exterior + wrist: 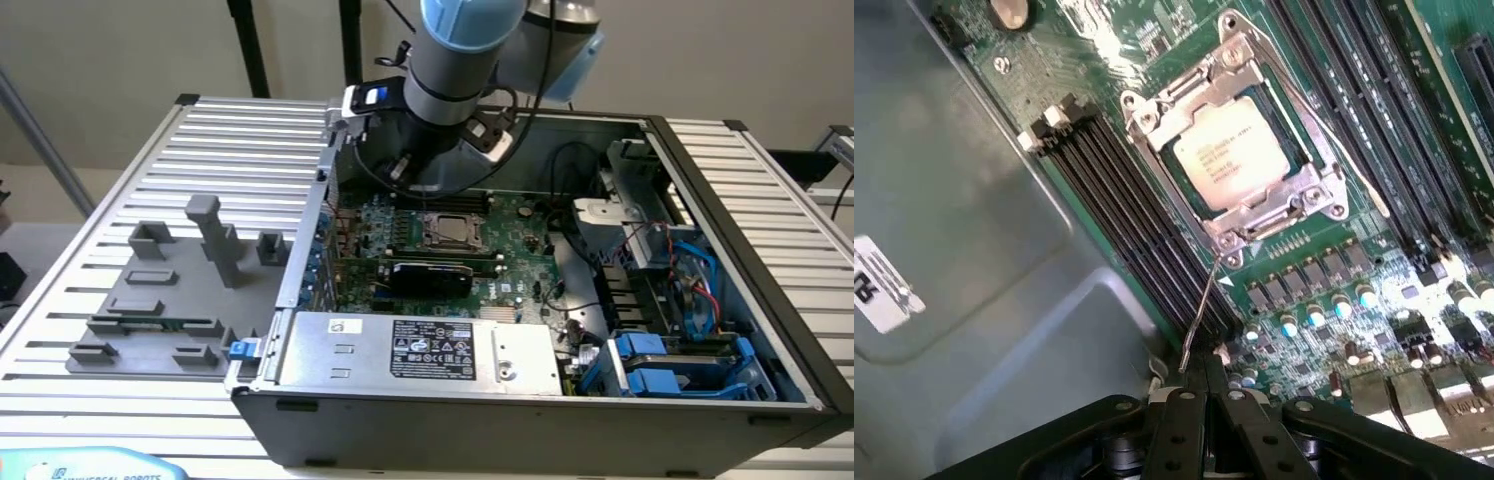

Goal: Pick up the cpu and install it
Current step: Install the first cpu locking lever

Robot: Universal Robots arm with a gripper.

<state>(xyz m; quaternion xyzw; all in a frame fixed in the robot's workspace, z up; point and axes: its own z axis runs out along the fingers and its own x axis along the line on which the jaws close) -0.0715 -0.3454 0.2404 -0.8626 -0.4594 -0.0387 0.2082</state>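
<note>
The cpu (1232,155) lies flat in its motherboard socket, silver-white top up, with the metal retention frame (1154,105) closed around its edges. In the exterior view the cpu (449,230) sits mid-board inside the open computer case (747,230). My gripper (1206,385) hovers just above the board beside the socket's corner, fingers pressed together. A thin wire socket lever (1201,310) rises from the frame's corner and ends beside the fingertips. The arm (447,70) reaches down into the case's back part, at the exterior view's left.
Black memory slots (1124,220) run along the socket, next to the grey case wall (954,200). A power supply (427,350) fills the case front; blue drive bays (667,360) and cables sit at the exterior view's right. Grey fixture blocks (200,240) and a green memory stick (154,323) are outside.
</note>
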